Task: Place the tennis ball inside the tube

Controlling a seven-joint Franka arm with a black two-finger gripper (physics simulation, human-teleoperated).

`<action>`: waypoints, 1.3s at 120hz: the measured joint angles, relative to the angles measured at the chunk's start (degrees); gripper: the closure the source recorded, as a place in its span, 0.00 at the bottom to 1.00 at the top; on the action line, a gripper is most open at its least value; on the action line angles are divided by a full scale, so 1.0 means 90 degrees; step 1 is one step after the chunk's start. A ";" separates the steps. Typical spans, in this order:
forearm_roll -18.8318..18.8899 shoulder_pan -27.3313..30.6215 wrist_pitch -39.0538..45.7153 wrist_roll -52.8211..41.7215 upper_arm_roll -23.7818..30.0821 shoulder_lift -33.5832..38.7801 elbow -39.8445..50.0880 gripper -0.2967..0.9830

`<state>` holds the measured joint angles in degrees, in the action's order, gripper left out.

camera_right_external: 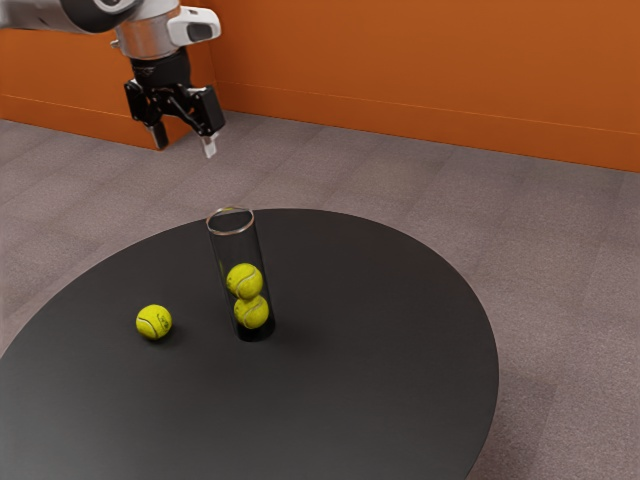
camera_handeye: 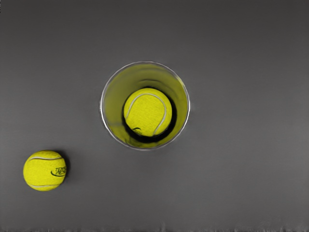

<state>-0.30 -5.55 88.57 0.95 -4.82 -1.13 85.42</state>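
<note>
"Two stacked yellow felt tennis balls [camera_right_external: 245, 281] sit in that tall, clear cylindrical tube [camera_right_external: 228, 252], and a loose yellow tennis ball [camera_right_external: 154, 322] rests outside, near it on the round black table [camera_right_external: 400, 330]. Taking the exterior view first, why stand the tube upright, do you think?"

"So the mouth faces up and a ball can simply drop in, I'd say. The pair inside ends well below the rim, so there should be room for the loose one. That one's bare all round, handy for a grasp."

"And the white-and-grey robot arm [camera_right_external: 150, 38]?"

"It reaches in from the exterior view's upper left, the black two-finger gripper [camera_right_external: 185, 147] hanging downward, high and well apart from everything. The fingers stand wide, with nothing between them."

"What about the wrist view?"

"There the hand looks nearly straight down. You see into the tube's thin round rim [camera_handeye: 101, 106], with the upper ball inside, and the loose one lies off to the side on the tabletop, dark lettering showing."

"So picking it up comes first?"

"I reckon so: shift over the loose ball, come down around it, close, then lift it above the rim. My worry is a nudge that sets it rolling, or a knuckle tipping the tube"
</note>
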 joint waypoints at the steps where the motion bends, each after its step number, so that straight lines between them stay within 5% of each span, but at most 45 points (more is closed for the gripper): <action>1: -0.0001 0.0003 -0.0003 0.0000 0.0000 0.0001 0.0001 0.23; 24: -0.0012 0.0108 -0.0063 -0.0002 0.0016 0.0184 0.0172 0.23; 51: 0.0162 0.0505 0.0594 -0.0001 0.0067 0.2157 0.2825 0.23; 84: 0.0290 0.1097 0.1863 0.0005 0.0379 0.2574 0.4778 0.23; 117: 0.0240 0.1679 0.3261 0.0041 0.0439 0.1614 0.5493 0.23; 156: 0.0254 0.2195 0.4609 -0.0104 0.0448 0.0126 0.4889 0.23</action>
<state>1.98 14.21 130.05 0.01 -0.79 0.00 129.42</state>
